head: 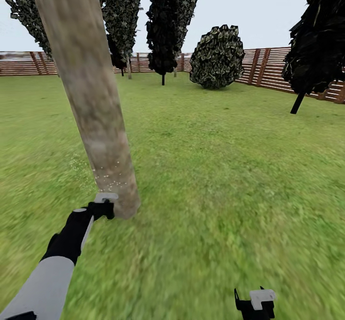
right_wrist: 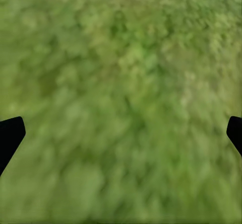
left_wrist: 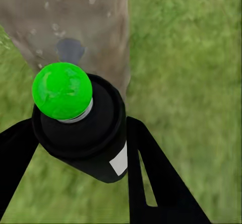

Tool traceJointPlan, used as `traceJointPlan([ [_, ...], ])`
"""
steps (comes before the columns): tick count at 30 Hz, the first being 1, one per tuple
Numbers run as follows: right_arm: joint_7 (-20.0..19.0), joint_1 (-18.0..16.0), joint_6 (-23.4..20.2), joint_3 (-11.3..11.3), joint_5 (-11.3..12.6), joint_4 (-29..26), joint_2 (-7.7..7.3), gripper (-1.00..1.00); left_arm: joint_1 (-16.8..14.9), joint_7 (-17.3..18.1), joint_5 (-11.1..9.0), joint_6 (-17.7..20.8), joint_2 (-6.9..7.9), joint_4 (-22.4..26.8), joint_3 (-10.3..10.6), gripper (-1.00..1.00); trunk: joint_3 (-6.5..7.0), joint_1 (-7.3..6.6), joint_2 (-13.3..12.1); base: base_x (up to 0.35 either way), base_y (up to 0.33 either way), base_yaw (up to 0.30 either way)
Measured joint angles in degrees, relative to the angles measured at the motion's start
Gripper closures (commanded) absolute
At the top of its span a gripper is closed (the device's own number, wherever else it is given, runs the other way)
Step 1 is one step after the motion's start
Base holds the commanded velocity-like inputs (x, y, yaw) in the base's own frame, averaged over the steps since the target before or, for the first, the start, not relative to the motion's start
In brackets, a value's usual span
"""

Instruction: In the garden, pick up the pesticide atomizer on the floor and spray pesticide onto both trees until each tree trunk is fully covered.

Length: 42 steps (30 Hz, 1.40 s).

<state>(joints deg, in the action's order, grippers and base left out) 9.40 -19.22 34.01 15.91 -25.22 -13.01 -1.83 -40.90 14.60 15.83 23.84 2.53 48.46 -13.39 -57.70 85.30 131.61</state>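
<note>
pesticide atomizer (left_wrist: 80, 128) clamped in left gripper (left_wrist: 75, 148) beside speckled tree trunk (head: 91, 99); right gripper (right_wrist: 121, 133) agape

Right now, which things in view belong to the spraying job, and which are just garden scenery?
Job:
- pesticide atomizer, gripped by the left end effector
- tree trunk straight ahead of it
- pesticide specks low on that trunk

Scenery:
- round bush
- wooden fence
- right end effector, open over grass
</note>
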Motion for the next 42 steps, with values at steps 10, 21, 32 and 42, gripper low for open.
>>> traceJointPlan([
  [10,0.0,0.0,0.0,0.0,0.0,0.0,0.05,-1.0,-1.3,6.0,-0.1,6.5,6.94,4.8,3.4,1.0,0.0,0.0,0.0,0.012,0.0,0.059],
  [21,0.1,0.0,0.0,0.0,0.0,0.0,-0.01,-1.0,-0.8,6.0,0.2,10.6,6.92,9.1,4.9,1.0,0.0,0.0,0.0,0.2,0.0,0.015],
  [32,0.0,0.0,0.0,0.0,0.0,0.0,-0.01,-1.0,-1.9,9.7,0.0,12.6,5.31,10.1,4.8,1.0,0.0,0.0,0.0,0.001,0.0,0.0],
  [42,0.0,0.0,0.0,0.0,0.0,0.0,-0.01,-1.0,-3.2,10.9,-0.2,16.0,9.07,14.0,4.9,1.0,0.0,0.0,0.0,0.0,0.0,0.0],
])
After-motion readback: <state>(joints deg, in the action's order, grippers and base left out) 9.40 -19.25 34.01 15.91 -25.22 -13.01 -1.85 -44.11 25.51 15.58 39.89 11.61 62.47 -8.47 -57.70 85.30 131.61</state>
